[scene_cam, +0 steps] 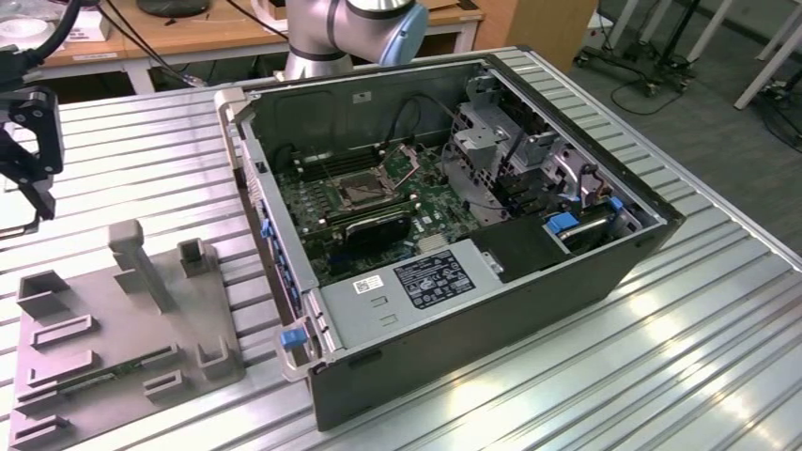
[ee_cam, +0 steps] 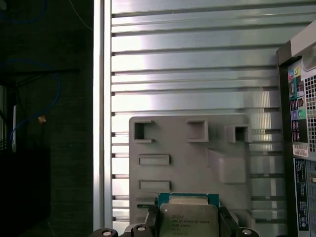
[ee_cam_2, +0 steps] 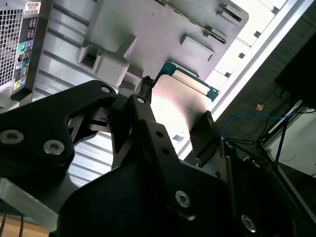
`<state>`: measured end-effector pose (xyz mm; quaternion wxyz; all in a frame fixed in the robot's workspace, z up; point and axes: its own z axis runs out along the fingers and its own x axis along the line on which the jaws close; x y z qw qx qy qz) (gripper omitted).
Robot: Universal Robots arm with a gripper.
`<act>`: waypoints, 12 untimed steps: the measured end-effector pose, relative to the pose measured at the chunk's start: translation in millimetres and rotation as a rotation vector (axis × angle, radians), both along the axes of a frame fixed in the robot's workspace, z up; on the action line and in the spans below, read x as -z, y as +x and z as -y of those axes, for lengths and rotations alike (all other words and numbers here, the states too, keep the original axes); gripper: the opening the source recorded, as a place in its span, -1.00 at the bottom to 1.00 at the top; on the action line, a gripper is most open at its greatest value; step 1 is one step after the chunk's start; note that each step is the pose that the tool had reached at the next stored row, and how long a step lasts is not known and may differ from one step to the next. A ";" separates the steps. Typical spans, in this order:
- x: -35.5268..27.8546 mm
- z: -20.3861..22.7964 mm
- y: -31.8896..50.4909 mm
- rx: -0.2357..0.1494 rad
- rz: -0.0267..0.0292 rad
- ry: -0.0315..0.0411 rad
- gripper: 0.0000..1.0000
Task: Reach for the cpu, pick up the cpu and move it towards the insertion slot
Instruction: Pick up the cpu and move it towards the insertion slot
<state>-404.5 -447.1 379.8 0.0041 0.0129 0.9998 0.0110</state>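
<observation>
Exterior view: black gripper (scene_cam: 36,188) hangs near gray plastic tray (scene_cam: 119,324), square metal-framed insertion slot (scene_cam: 356,193) well apart inside open black computer case (scene_cam: 501,301) | Second wrist view: fingers (ee_cam_2: 148,126) clamped on silvery square cpu (ee_cam_2: 180,103) | First wrist view: cpu held above tray edge

The cpu (ee_cam: 188,222) has a silvery metal lid with a soft satin sheen and a green board rim. The tool (ee_cam_2: 177,98) is matt black with shiny screw heads. The worktop (scene_cam: 701,319) is ribbed bare metal, pretty glossy. The tray (ee_cam: 222,133) looks like dull gray plastic. The case (scene_cam: 501,329) is matt dark outside, bare metal inside.
</observation>
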 end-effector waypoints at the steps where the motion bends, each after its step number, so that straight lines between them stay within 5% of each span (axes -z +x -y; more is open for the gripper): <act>1: 0.0 0.0 0.1 0.000 0.0000 0.0000 0.09; 12: 0.0 0.0 0.9 0.000 0.0000 -0.0003 0.09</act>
